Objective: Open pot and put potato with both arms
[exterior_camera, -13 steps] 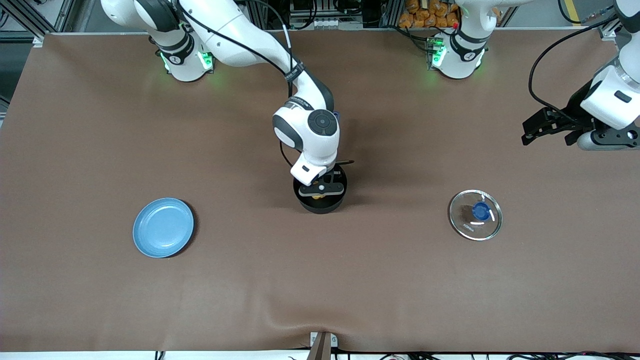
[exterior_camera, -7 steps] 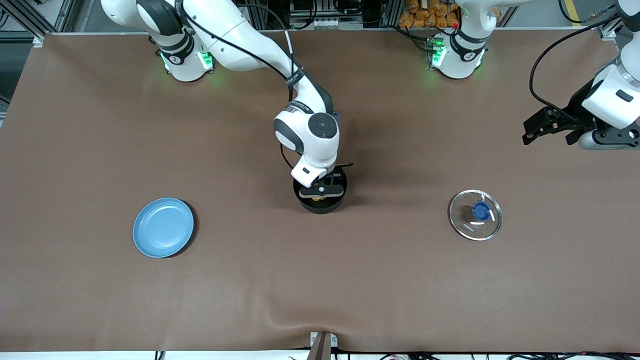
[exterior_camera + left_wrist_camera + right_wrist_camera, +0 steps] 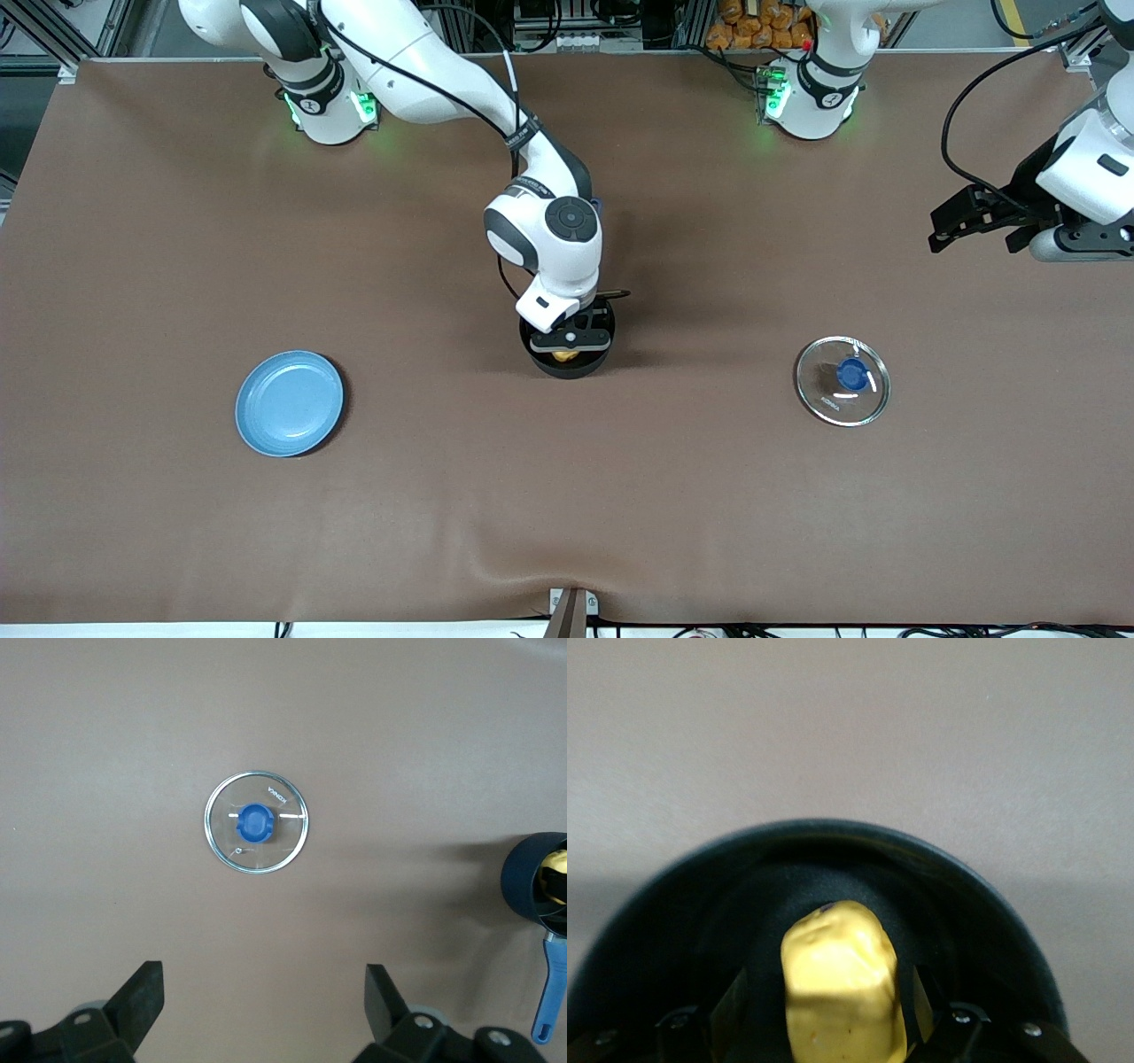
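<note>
The small round black saucepan (image 3: 567,354) sits uncovered mid-table, and the right arm's black two-finger gripper (image 3: 570,344) is lowered into its mouth. From the right wrist camera, the little oval yellow-orange potato (image 3: 842,988) is inside the pot with the two dark fingers (image 3: 729,1008) standing apart on either side of it, a gap showing between each finger and the potato. The clear glass lid with its blue knob (image 3: 842,380) lies flat on the brown table (image 3: 709,496) toward the left arm's end, well apart from the pot. The left arm's gripper (image 3: 952,223) waits in the air over that end of the table, fingers spread wide and holding nothing. A flat blue plate (image 3: 289,403) rests toward the right arm's end.
</note>
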Controlling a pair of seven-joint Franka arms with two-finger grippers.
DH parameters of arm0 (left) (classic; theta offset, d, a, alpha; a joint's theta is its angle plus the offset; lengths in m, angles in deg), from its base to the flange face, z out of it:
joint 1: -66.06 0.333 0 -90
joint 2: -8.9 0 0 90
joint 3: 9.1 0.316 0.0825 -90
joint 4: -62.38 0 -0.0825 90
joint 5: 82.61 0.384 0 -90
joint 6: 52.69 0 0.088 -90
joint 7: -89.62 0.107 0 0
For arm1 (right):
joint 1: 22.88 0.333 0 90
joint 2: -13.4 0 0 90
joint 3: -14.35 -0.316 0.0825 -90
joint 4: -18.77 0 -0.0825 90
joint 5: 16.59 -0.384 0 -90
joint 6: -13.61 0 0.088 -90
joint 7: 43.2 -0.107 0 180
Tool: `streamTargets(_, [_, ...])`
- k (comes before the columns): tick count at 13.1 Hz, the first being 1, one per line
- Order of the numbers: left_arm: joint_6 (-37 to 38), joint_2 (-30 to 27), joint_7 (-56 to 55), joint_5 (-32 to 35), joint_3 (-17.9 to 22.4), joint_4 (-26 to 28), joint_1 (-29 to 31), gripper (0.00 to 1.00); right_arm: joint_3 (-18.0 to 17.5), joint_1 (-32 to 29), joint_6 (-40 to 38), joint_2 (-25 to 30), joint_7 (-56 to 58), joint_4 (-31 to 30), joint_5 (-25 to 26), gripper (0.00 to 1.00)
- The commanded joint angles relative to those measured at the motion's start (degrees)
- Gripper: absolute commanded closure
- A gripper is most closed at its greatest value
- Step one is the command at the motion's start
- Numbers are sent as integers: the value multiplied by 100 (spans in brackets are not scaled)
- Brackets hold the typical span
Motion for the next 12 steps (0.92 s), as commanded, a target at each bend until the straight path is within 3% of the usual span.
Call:
streamTargets(1, [168, 37, -31, -43, 35, -184, 32, 0, -6, -35, -557, 560, -72, -53, 72, 16])
streamTargets(5, [273, 28, -14, -35, 53, -184, 32, 0, -93, -421, -1427, 1588, 313, -88, -16, 17])
streamTargets(8, [283, 28, -57, -35, 44, -192, 23, 0, -129, -1071, -2314, 2449, 1157, -123, -253, 22])
streamTargets(12, [371, 19, -31, -35, 44, -201, 23, 0, -138, -1993, -3168, 3381, 2194, -114, -271, 18])
